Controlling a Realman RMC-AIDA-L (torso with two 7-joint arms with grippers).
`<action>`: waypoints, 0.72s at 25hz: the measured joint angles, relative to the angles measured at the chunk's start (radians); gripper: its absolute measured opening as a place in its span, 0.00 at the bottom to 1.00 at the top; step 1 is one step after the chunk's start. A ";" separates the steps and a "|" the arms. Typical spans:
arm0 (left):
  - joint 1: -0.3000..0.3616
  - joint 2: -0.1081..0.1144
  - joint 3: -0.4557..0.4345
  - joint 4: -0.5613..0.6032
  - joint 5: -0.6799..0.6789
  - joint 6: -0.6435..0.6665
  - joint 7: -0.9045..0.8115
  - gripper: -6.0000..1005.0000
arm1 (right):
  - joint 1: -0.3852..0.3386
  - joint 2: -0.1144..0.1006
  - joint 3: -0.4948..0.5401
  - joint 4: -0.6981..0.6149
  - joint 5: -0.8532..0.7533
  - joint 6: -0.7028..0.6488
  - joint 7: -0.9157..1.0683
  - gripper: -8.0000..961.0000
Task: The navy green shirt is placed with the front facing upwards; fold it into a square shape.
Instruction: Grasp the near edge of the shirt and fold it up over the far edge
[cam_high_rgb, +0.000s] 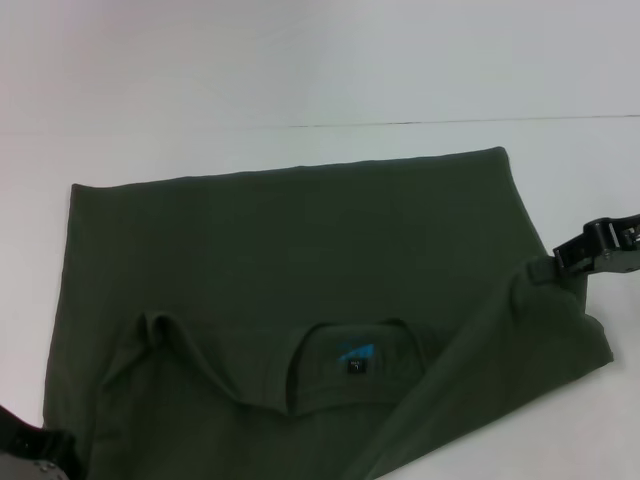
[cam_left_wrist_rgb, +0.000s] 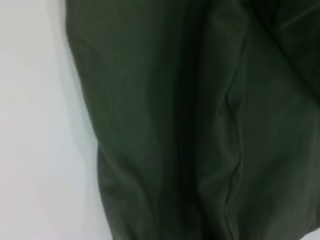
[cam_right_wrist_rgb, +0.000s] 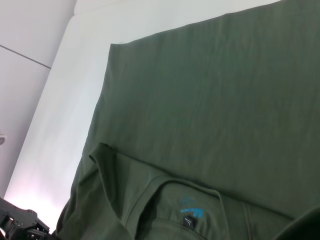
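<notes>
The navy green shirt (cam_high_rgb: 300, 240) lies spread on the white table (cam_high_rgb: 300, 70), its collar and blue neck label (cam_high_rgb: 355, 355) near my side. Its upper part is folded over the body, and a diagonal fold runs across its right side. My right gripper (cam_high_rgb: 548, 270) sits at the shirt's right edge, shut on a pinch of fabric that rises to its tip. My left gripper (cam_high_rgb: 40, 455) is at the near left corner, beside the shirt's edge. The left wrist view is filled with creased shirt fabric (cam_left_wrist_rgb: 200, 125). The right wrist view shows the shirt (cam_right_wrist_rgb: 210, 110) with my left gripper (cam_right_wrist_rgb: 22, 222) beside it.
Bare white table surrounds the shirt on the far side and to the left (cam_high_rgb: 30, 250). A thin dark seam line (cam_high_rgb: 450, 121) crosses the table behind the shirt.
</notes>
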 joint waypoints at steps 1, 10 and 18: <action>-0.002 0.001 -0.003 -0.002 -0.001 0.002 -0.001 0.06 | 0.001 0.000 0.000 0.000 0.000 0.000 0.000 0.03; -0.014 0.013 -0.056 0.003 -0.003 0.012 -0.002 0.06 | 0.004 0.001 0.000 0.000 0.000 0.002 -0.001 0.03; -0.033 0.043 -0.138 0.003 -0.002 0.029 0.002 0.06 | 0.005 0.008 0.000 0.000 0.000 0.005 -0.001 0.03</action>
